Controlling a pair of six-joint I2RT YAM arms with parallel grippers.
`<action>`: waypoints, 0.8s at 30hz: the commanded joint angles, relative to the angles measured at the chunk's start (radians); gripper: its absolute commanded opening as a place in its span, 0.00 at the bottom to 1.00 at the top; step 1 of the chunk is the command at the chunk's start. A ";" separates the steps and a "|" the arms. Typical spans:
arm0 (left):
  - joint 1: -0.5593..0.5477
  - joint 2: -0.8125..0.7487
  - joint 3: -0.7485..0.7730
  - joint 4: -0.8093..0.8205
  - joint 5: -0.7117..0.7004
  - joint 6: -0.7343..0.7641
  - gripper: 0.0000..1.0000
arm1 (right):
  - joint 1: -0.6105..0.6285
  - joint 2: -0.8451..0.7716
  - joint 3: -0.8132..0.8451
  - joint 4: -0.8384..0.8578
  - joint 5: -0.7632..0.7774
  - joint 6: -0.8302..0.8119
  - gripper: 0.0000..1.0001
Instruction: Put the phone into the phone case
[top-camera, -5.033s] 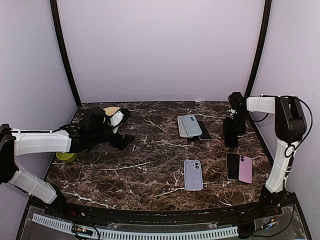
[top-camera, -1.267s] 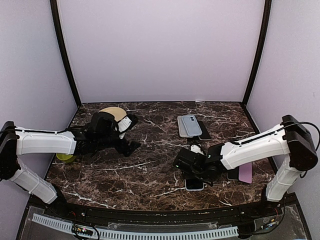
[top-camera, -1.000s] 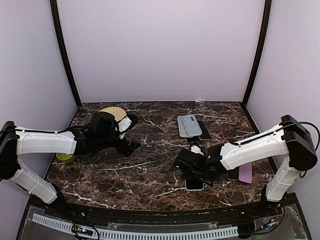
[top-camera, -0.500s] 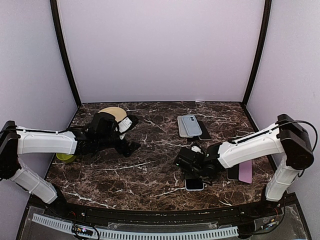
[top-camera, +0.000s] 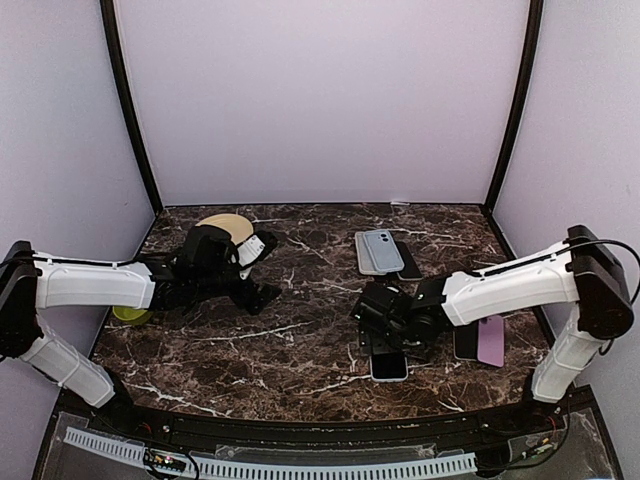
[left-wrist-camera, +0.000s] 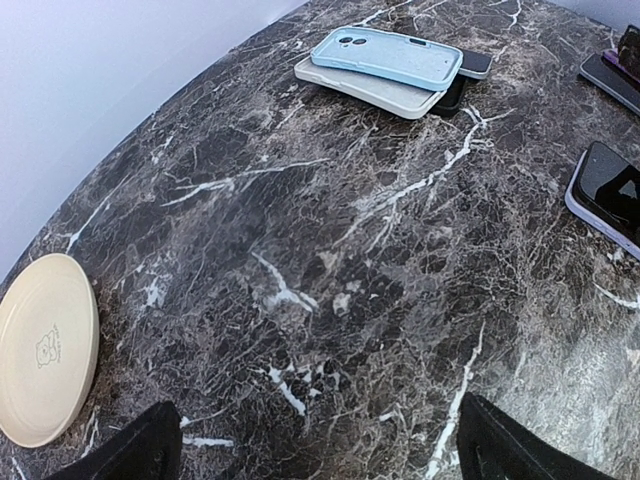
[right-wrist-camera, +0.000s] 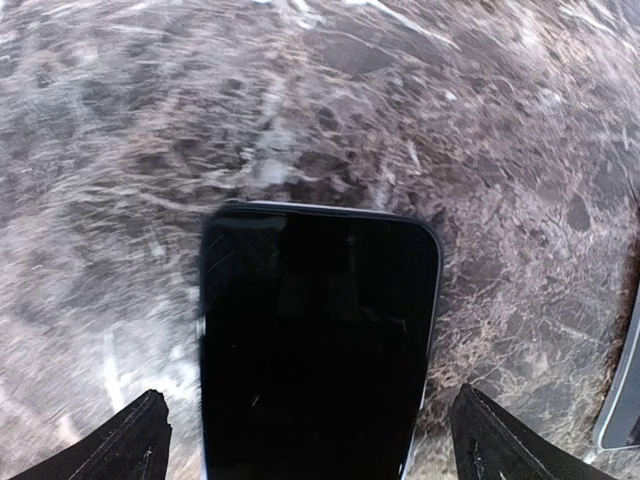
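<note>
1. The phone (top-camera: 388, 366) is lying screen-up in the lavender phone case near six o'clock on the table (top-camera: 300, 350), its long axis running six to twelve.
2. I am hovering the right gripper (right-wrist-camera: 308, 415) above it, fingers spread across its width, probably for a side grasp.
3. The left gripper (left-wrist-camera: 315, 420) is waiting at nine o'clock, fingers apart and empty.
4. Other phone cases (top-camera: 380, 250) are sitting stacked toward one o'clock.

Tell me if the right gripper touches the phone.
Apart. Right wrist view: the open right gripper straddles the phone, marble showing beside both fingers.
</note>
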 joint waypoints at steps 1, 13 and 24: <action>-0.007 -0.010 0.027 -0.014 -0.004 0.013 0.98 | -0.057 -0.104 0.027 -0.039 -0.100 -0.104 0.98; -0.234 0.118 0.342 -0.236 0.179 -0.515 0.81 | -0.263 -0.250 -0.161 0.146 -0.376 -0.266 0.55; -0.368 0.478 0.432 -0.031 0.134 -1.003 0.54 | -0.343 -0.275 -0.283 0.268 -0.498 -0.329 0.37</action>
